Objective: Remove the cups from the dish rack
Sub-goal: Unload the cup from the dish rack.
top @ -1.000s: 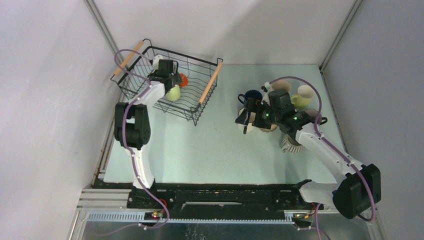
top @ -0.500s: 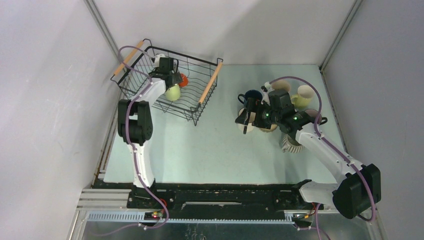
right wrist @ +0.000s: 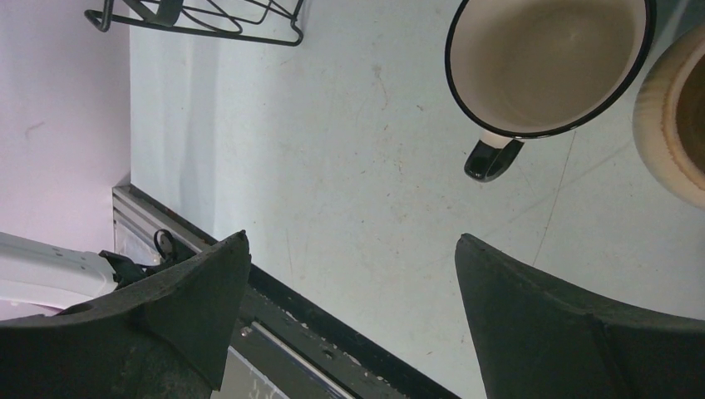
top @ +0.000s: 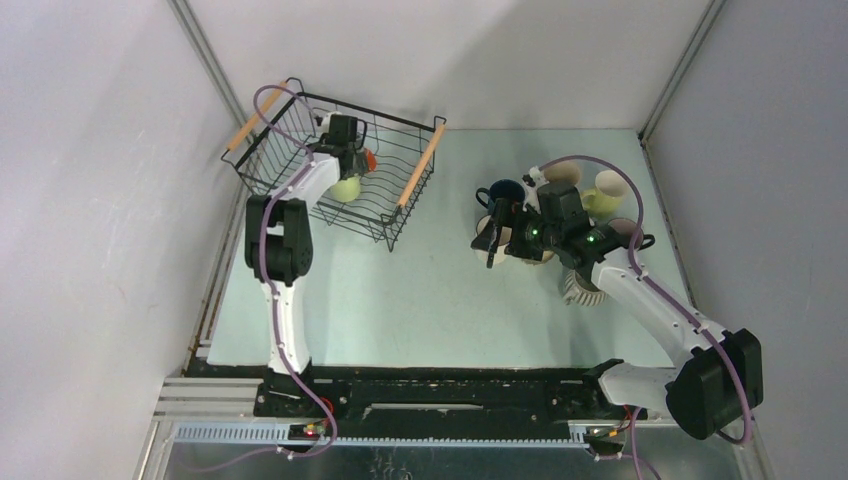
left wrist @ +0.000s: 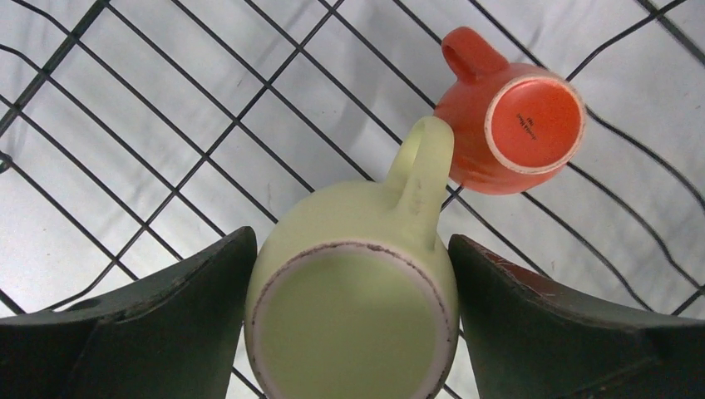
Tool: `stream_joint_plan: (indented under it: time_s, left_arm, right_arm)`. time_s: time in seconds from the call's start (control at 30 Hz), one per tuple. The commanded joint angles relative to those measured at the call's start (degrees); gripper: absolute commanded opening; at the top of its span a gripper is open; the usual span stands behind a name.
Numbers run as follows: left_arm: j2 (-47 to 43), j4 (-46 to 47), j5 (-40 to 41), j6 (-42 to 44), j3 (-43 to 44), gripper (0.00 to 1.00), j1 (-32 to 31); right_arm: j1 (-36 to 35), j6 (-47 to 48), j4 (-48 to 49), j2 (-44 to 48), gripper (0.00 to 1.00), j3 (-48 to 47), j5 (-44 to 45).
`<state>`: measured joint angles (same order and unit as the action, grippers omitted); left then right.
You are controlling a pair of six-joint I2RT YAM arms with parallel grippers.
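Nearest, the right hand hangs spread and empty above the surface. It is near a black-rimmed cream cup that stands upright outside the rack. Farther off on the left, inside the dish rack, the left hand is open astride an upturned pale green cup, flanking its walls closely. Glazed ceramic is likely stiff, slick, chippable and moderately heavy, so squeeze across the body, clear of the handle. Beyond, close against that handle, an upturned orange cup bears a base stamp too small to read.
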<state>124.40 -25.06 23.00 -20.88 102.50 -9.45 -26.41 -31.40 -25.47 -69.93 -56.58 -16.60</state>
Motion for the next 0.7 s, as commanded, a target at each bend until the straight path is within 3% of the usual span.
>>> stream_joint_plan:
  time_s: [0.0, 0.1, 0.17, 0.47, 0.67]
  left_arm:
    - [0.5, -2.5, 3.1, 2.6, 3.4, 0.92, -0.9]
    - [0.9, -3.6, 3.1, 2.3, 4.2, 0.92, -0.9]
    - [0.9, -4.3, 2.8, 2.2, 4.9, 0.86, -0.9]
    - [0.4, -11.7, -0.6, 1.2, 12.9, 0.33, -1.1]
    - [-3.0, -14.6, -2.8, -0.6, 14.3, 0.17, -1.1]
  right_arm:
    - [-0.5, 0.2, 1.1, 2.3, 1.0, 0.6, 0.9]
    - [-0.5, 0.2, 0.9, 2.8, 1.0, 0.6, 1.0]
    - [-0.5, 0.4, 0.6, 3.2, 1.0, 0.5, 1.3]
    - [-0.5, 0.3, 1.1, 5.2, 0.99, 0.6, 1.2]
    - [-0.5, -0.4, 2.0, 6.0, 0.99, 0.6, 0.4]
